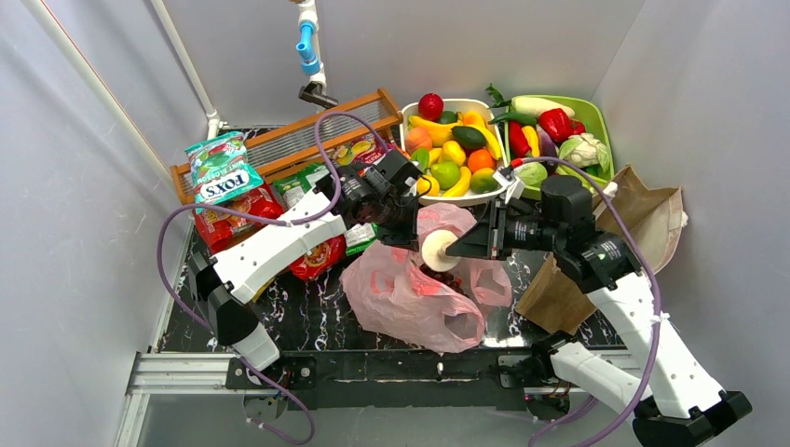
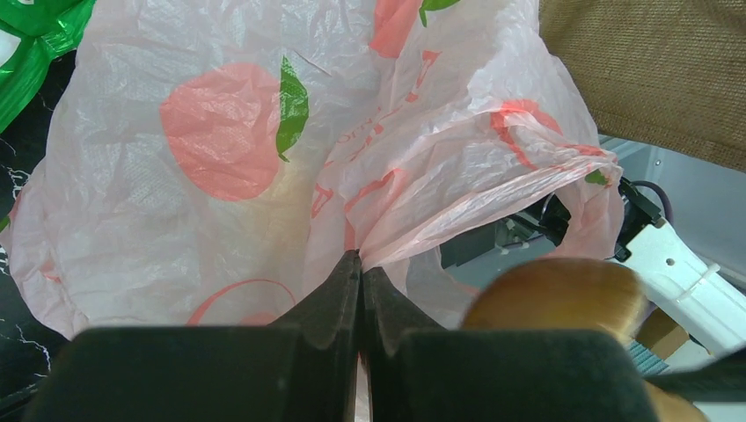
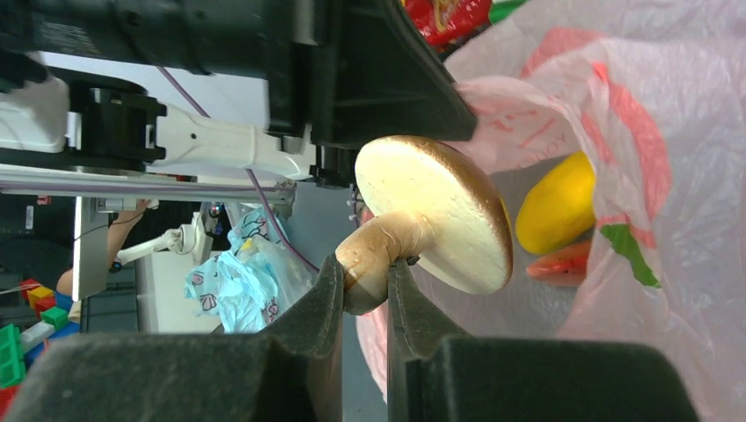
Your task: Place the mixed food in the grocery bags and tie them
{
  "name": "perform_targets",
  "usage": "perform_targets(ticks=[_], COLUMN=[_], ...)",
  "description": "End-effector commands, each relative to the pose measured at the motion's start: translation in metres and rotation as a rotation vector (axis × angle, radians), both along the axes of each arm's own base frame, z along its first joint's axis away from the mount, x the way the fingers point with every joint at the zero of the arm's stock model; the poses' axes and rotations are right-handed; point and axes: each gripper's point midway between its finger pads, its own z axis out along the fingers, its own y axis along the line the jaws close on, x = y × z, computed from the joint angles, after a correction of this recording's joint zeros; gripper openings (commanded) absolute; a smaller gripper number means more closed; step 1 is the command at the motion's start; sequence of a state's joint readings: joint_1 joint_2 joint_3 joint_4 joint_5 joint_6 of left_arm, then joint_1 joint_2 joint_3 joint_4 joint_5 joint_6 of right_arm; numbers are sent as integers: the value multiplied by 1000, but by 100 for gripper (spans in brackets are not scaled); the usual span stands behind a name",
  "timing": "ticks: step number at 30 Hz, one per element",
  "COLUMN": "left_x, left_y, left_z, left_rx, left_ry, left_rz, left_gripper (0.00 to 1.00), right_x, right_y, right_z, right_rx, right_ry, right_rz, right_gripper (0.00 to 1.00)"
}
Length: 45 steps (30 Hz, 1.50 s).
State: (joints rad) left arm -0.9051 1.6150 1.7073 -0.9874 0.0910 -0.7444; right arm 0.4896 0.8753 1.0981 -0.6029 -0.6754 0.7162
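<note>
- Step in hand: loading the pink bag (image 1: 410, 303). Nothing is tied yet. The brown paper bag (image 1: 643, 219) sits at the right, behind the right arm, and I see nothing going into it.
- Your left gripper (image 2: 361, 268) has its jaws pinched tight on a fold of the bag's rim, holding the mouth up.
- Your right gripper (image 3: 365, 286) is clamped on the stem of a toy mushroom (image 3: 435, 215). The cap points at the bag's mouth, just outside it.
- Already inside, seen through the opening: a yellow piece (image 3: 556, 202) with a red-orange piece (image 3: 563, 262) beside it.
- Next move, as I judge it: carry the mushroom past the lifted rim, well into the opening, then let go.
- In the way: the left gripper's body is just beside the cap, and slack film sags across part of the mouth.
- Around: the white fruit basket (image 1: 454, 101) and green tray (image 1: 601, 116) at the back are both loaded. The snack packets (image 1: 224, 168) lie at the left by a wooden crate (image 1: 279, 140).
</note>
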Motion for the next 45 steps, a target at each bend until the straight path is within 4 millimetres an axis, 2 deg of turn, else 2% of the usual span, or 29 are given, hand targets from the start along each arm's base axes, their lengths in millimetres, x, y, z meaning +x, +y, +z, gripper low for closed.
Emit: perform_targets(ticks=[1,8,14,19,22,26,29,31,33,36,39,43,45], left_x=[-2,0,-1,-1,2,6,9,10,12,13,15,16,17], left_y=[2,-1,-1,1,-5,-9,-9,-10,-9,-7,-6,-5,-5], left_z=[11,16,22,23,25,19,19,17,15,12,9,6,4], left_rx=[-10,-11,-20,-4,-10,2,1,4,12,24,30,32,33], left_ry=[6,3,2,4,9,20,22,25,28,31,34,39,39], left_rz=[-3,-10,-13,-21,-24,-29,-30,-31,-30,-28,-25,-23,-21], left_gripper=[0,0,0,0,0,0,0,0,0,0,0,0,0], right_x=[-4,-6,4,47,84,112,118,122,124,128,128,127,125], right_y=[0,0,0,-7,-14,-14,-14,-13,-14,-16,-17,-16,-16], right_z=[-10,-40,-64,-83,-103,-116,-122,-125,-127,-131,-132,-125,-119], right_rx=[2,-47,-131,-322,-436,-482,-498,-505,-517,-543,-552,-542,-533], right_ry=[-15,39,30,-76,-161,-181,-185,-188,-193,-192,-196,-211,-219], right_rz=[-2,-13,-38,-102,-186,-259,-272,-274,-275,-282,-280,-269,-263], right_gripper=[1,1,1,1,1,1,1,5,15,44,66,77,78])
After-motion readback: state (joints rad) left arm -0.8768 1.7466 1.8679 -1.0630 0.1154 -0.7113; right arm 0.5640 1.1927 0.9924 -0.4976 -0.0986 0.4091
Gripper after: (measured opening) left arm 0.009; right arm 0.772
